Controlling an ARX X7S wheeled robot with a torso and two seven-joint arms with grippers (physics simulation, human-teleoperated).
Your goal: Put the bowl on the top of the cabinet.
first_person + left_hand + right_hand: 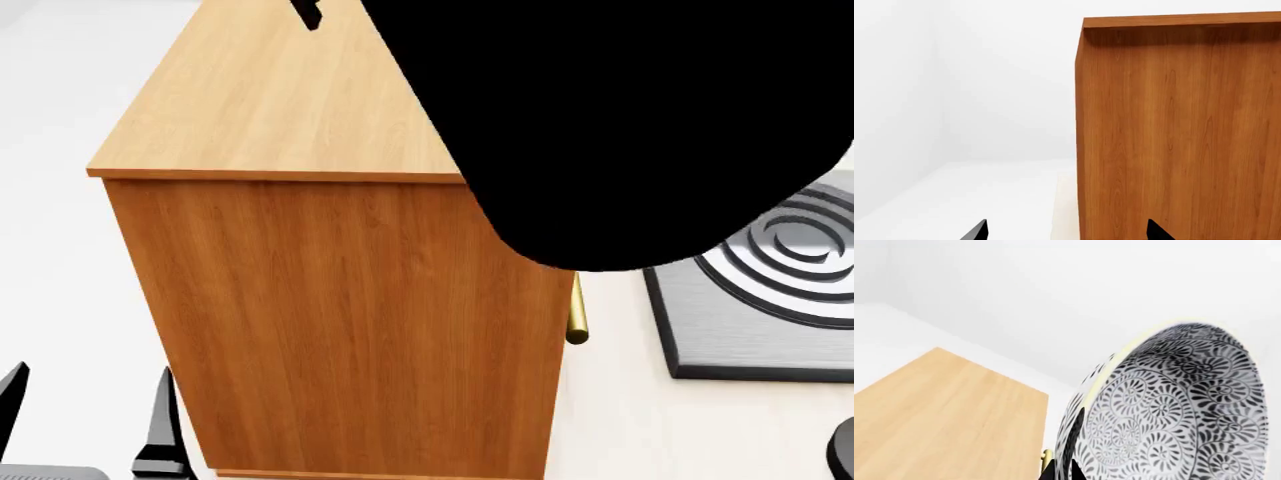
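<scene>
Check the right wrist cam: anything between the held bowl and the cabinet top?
Nothing. In the right wrist view the bowl hangs tilted above the cabinet top, which lies bare.

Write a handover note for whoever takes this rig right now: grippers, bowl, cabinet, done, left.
Right gripper: shut on the rim of the bowl, which is held tilted in the air above and beside the cabinet top.
Left gripper: open and empty, low beside the cabinet's side panel.
Head view: mostly blocked by a dark shape close to the camera; the bowl is not visible there.
Done: bowl picked up and raised to the cabinet top.
Left: move it over the top, level it, set it down, release.
</scene>
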